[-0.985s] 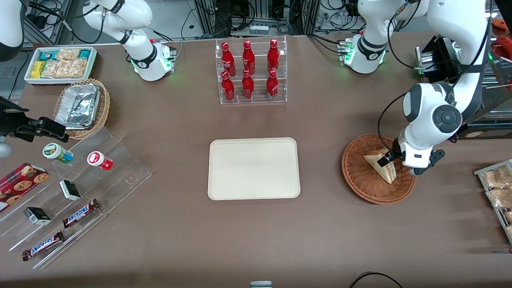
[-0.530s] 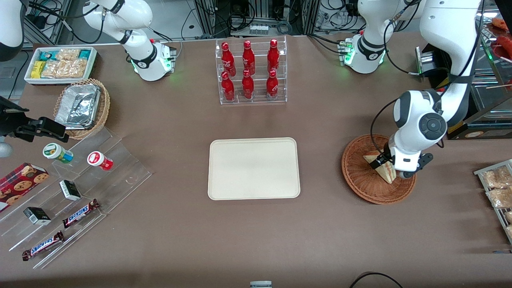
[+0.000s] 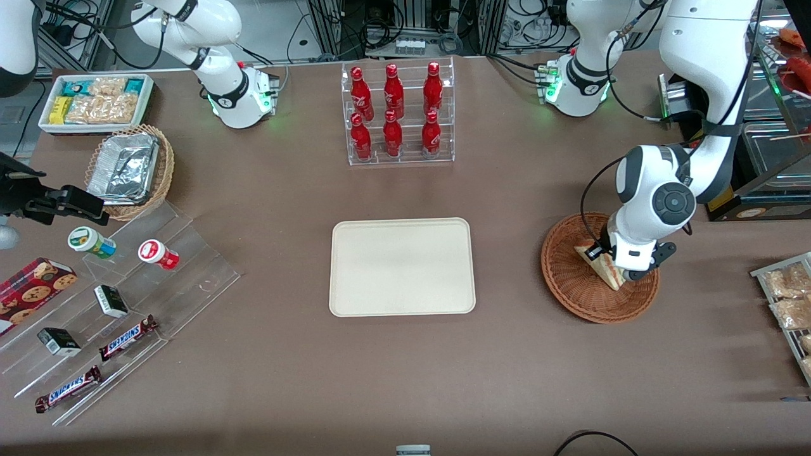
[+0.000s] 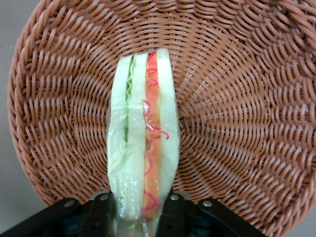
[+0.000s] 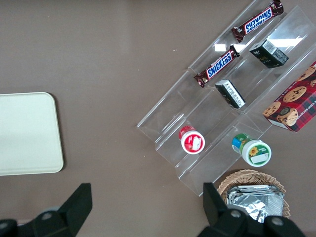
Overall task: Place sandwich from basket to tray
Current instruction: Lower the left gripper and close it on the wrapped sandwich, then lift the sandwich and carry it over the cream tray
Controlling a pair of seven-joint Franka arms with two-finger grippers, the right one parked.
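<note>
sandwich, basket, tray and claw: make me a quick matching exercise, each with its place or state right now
Things:
1. sandwich
2. basket
3. tray
4. claw

Places or states:
A. nothing lies on it
B. reddish-brown wicker, toward the working arm's end of the table
C. in the basket, standing on edge
D. fingers on either side of the sandwich

Pairs: 1-C, 2-B, 3-A, 4-D

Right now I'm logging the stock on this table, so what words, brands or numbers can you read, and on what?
"SNICKERS": on each of the two candy bars on the clear stepped stand.
Red bottles: white script, too small to read.
Two dark small boxes, cookie box, two lidded cups: print unreadable.
Sandwich, held by the gripper in the basket, and the tray: no text.
</note>
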